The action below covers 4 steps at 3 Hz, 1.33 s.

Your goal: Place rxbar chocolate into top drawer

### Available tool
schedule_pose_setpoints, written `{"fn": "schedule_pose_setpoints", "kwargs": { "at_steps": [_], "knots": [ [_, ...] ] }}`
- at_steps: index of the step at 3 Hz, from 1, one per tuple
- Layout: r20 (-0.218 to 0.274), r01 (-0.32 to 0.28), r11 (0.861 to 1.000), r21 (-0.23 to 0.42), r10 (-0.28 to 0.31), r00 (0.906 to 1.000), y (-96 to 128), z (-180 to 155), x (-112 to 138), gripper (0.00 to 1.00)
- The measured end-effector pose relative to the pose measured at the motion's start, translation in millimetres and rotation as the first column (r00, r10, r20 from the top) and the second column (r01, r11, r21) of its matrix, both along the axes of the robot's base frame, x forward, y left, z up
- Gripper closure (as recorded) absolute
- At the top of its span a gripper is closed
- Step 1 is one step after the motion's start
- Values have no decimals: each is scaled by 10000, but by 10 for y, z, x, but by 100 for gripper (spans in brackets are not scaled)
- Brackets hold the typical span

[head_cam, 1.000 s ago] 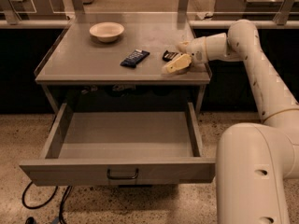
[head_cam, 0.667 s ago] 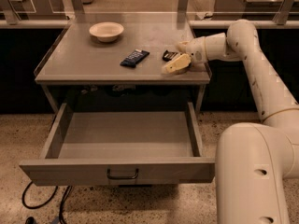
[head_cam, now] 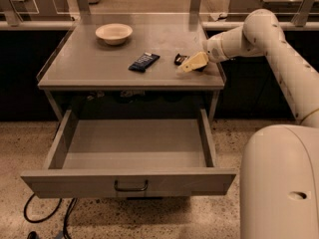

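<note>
The rxbar chocolate [head_cam: 180, 59] is a small black bar on the right part of the grey tabletop, and only its left end shows. My gripper [head_cam: 192, 63] is down at the tabletop right over its other end, reaching in from the right on the white arm [head_cam: 259, 34]. The top drawer [head_cam: 129, 180] is pulled out wide below the tabletop and nothing lies in it. Its dark handle [head_cam: 131, 186] sits at the centre of the front panel.
A dark blue bar with white print [head_cam: 144, 61] lies on the tabletop left of the gripper. A pale bowl [head_cam: 114, 33] stands at the back left. My thick white upper arm is at the drawer's right. Cables [head_cam: 47, 215] lie on the floor at left.
</note>
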<state>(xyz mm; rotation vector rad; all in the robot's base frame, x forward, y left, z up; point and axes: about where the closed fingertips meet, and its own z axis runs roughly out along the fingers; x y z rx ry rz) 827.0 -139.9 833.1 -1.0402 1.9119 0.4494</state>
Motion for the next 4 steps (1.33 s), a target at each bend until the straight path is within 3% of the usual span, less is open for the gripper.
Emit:
{"fn": "schedule_pose_setpoints", "kwargs": {
  "at_steps": [1,3,4],
  "knots": [
    [-14,329,9992,-214,-330,9995,10,-132,34,0],
    [-432,-161,9997,-187,153,9989,145,-263,-8,0],
    [-432,-162,9997,-187,154,9989,145,-264,-8,19]
  ]
}}
